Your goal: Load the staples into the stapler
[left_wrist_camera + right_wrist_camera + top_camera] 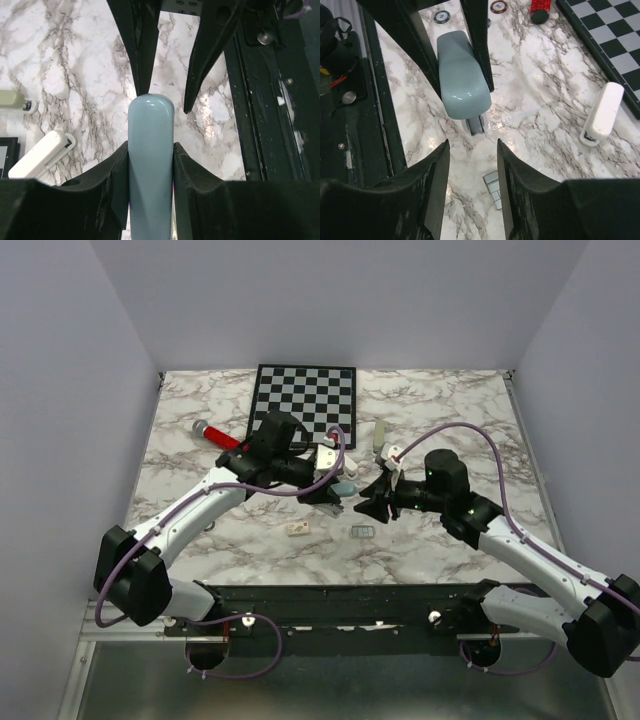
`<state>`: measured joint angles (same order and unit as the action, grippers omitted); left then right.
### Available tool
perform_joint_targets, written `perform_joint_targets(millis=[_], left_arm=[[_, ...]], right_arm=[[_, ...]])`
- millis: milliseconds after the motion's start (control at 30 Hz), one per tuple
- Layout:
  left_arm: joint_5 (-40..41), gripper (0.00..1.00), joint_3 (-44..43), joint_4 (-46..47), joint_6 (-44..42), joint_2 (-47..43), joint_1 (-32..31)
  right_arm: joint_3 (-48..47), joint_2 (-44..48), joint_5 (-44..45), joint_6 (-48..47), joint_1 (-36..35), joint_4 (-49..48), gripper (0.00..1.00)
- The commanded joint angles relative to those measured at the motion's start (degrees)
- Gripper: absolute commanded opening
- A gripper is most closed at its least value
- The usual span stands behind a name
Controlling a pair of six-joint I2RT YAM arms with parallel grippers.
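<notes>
The pale blue stapler [346, 487] is in the air above the middle of the table, and my left gripper [333, 490] is shut on it. In the left wrist view the stapler [150, 165] fills the gap between both black fingers, touching each. My right gripper [370, 503] faces it, open and empty. In the right wrist view its fingertips [473, 144] stand just short of the stapler's [462, 82] rounded end, where a metal strip [476, 124] shows underneath. The staples [363, 531], a small silvery block, lie flat on the marble, partly hidden behind the right finger [494, 184].
A white stapler [327, 456] and a pale one [380, 435] lie behind the grippers. A chessboard [305, 395] is at the back, with a red-handled tool [215, 435] to its left. A small beige block [298, 529] lies near the front. Poker chips [442, 17] are beyond the stapler.
</notes>
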<state>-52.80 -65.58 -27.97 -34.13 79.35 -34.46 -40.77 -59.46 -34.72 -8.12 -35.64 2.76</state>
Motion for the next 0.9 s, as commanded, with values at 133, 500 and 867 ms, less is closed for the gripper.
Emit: perform_joint_targets(millis=[133, 500, 867], left_arm=[[7.61, 0.0, 13.1, 26.0, 13.11, -6.05, 0.71], [19.65, 0.0, 31.73, 75.14, 32.01, 1.14, -0.7], [27.74, 0.0, 34.91, 83.97, 34.66, 12.05, -3.68]], right_arm=[[6.66, 4.0, 15.1, 10.29, 0.04, -6.89, 0.51], [12.91, 4.0, 19.51, 19.54, 0.04, -10.94, 0.51], [15.9, 3.21, 20.83, 19.9, 0.04, -10.5, 0.51]])
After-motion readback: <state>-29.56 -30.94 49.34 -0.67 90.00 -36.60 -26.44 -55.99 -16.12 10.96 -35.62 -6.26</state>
